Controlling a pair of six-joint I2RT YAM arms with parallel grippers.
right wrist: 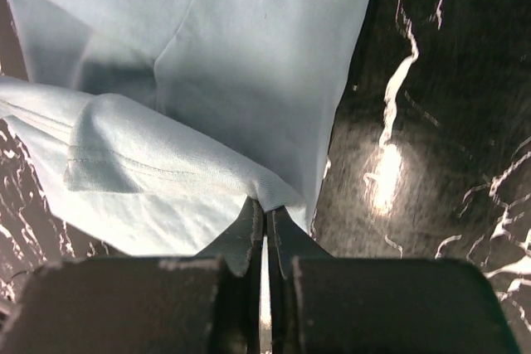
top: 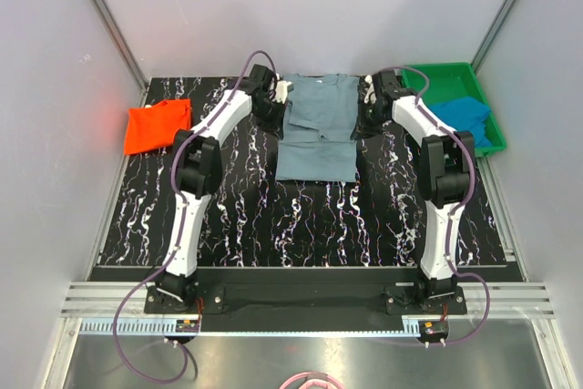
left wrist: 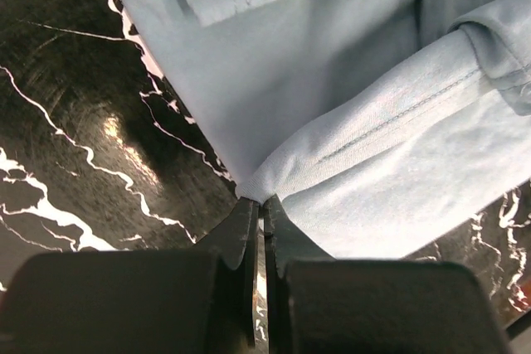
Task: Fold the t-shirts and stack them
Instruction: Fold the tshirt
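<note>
The grey-blue t-shirt (top: 316,129) lies flat at the back middle of the black marbled table (top: 301,225), sides folded in. My left gripper (top: 276,96) is at its upper left edge, shut on a pinch of the shirt's cloth (left wrist: 332,155) in the left wrist view (left wrist: 261,201). My right gripper (top: 367,97) is at its upper right edge, shut on a fold of the same shirt (right wrist: 191,163) in the right wrist view (right wrist: 265,209). The orange-red t-shirt (top: 157,126) lies folded at the far left. The bright blue t-shirt (top: 460,117) lies in the green tray.
The green plastic tray (top: 454,77) stands at the back right corner. White walls close the table's left, back and right sides. The arm bases stand at the near edge.
</note>
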